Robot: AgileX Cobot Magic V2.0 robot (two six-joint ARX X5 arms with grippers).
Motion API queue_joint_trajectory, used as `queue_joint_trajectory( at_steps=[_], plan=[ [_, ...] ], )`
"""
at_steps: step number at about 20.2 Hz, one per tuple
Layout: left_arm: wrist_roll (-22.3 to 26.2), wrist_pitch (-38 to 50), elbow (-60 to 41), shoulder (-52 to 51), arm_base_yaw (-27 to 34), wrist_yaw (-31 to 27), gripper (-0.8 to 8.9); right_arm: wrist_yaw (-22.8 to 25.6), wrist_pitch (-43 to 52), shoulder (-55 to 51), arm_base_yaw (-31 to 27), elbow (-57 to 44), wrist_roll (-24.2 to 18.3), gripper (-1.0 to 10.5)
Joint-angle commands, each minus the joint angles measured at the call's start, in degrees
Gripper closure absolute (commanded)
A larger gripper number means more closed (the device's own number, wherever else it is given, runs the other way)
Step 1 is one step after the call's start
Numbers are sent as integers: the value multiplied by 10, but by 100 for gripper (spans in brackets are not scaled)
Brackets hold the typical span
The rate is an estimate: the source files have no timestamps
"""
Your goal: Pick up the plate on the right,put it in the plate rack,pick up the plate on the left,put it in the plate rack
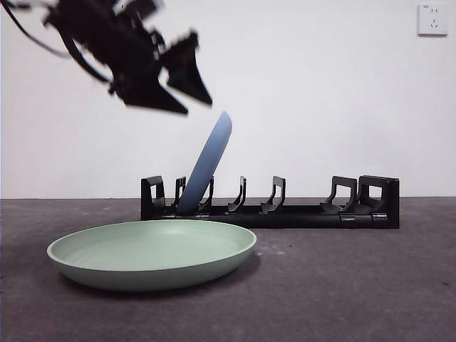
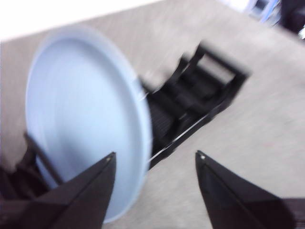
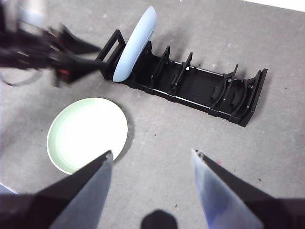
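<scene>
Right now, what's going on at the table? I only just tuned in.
A blue plate stands tilted between prongs near one end of the plate rack, with nothing holding it. The left hand is open and empty in the air just above and beside that plate, blurred by motion. The green plate lies flat on the table in front of the rack, untouched. The right hand is open and empty, high over the table.
</scene>
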Motion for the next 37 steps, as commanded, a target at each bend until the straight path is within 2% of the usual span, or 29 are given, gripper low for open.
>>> queue_joint_trajectory(
  at_steps=[1, 4, 7, 9, 10, 12, 13, 16, 20, 22, 27, 32, 37],
  plan=[
    [3, -37, -3, -50, 0, 14, 522, -3, -14, 6, 1, -5, -4, 663],
    [38, -104, -3, -141, 0, 45, 522, -20, -14, 23, 1, -5, -4, 663],
    [115, -202, -3, -246, 0, 99, 521, -65, -14, 59, 1, -5, -4, 663],
    [173, -271, -3, -315, 0, 97, 520, -87, -13, 93, 3, -5, -11, 663],
    [198, -300, -3, -345, 0, 95, 492, -87, -13, 112, 10, -5, -15, 663],
    [224, -351, -3, -401, 0, 91, 362, -86, -13, 154, 26, -5, -17, 663],
    [233, -374, -3, -424, 0, 91, 341, -86, -13, 175, 32, -5, -17, 663],
    [271, -443, -3, -479, -1, 63, 341, -86, -2, 242, 59, -5, -17, 662],
    [324, -550, 6, -514, -1, -6, 301, -82, 36, 335, 108, -5, -2, 662],
    [338, -601, 23, -513, -3, -36, 301, -66, 52, 381, 134, -5, 9, 662],
    [337, -604, 29, -512, -23, -44, 301, -31, 73, 453, 170, -5, 16, 662],
    [337, -604, 29, -508, -32, -44, 301, -1, 89, 508, 185, -5, 19, 662],
    [337, -606, 29, -506, -42, -44, 301, 3, 113, 544, 185, -5, 28, 662]
  ],
)
